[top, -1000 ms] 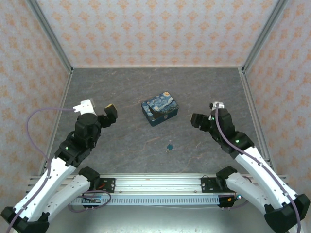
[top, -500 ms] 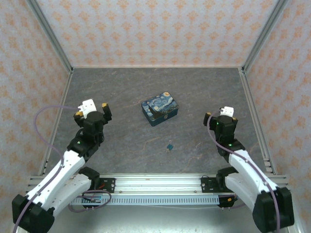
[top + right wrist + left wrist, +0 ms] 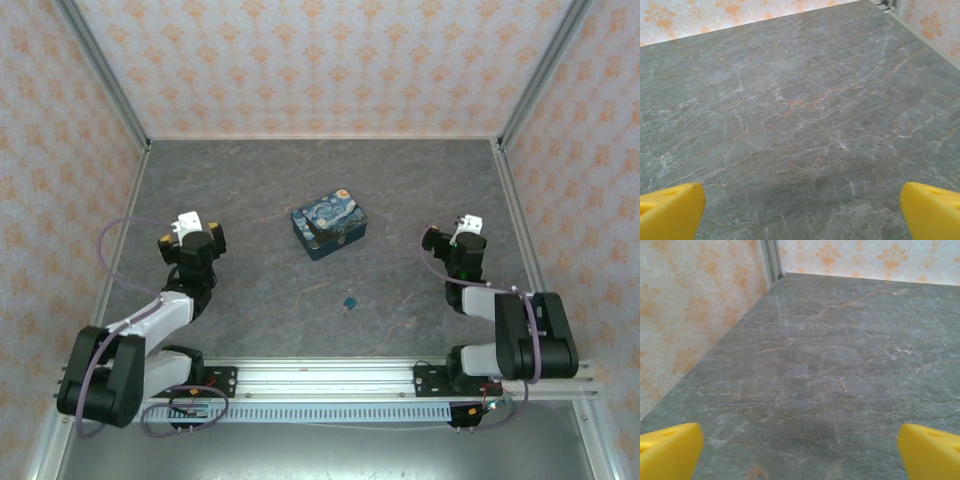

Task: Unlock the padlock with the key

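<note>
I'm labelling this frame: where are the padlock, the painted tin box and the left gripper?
padlock (image 3: 350, 301), top external view, middle of its tiny teal body.
painted tin box (image 3: 329, 222), top external view, centre of the lid.
left gripper (image 3: 800, 452), left wrist view, midway between its yellow fingertips.

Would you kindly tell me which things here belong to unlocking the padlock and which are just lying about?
For the job:
- padlock, tiny and teal
- left claw, open and empty
- right claw, open and empty

Just lying about:
- painted tin box, farther back than the padlock
</note>
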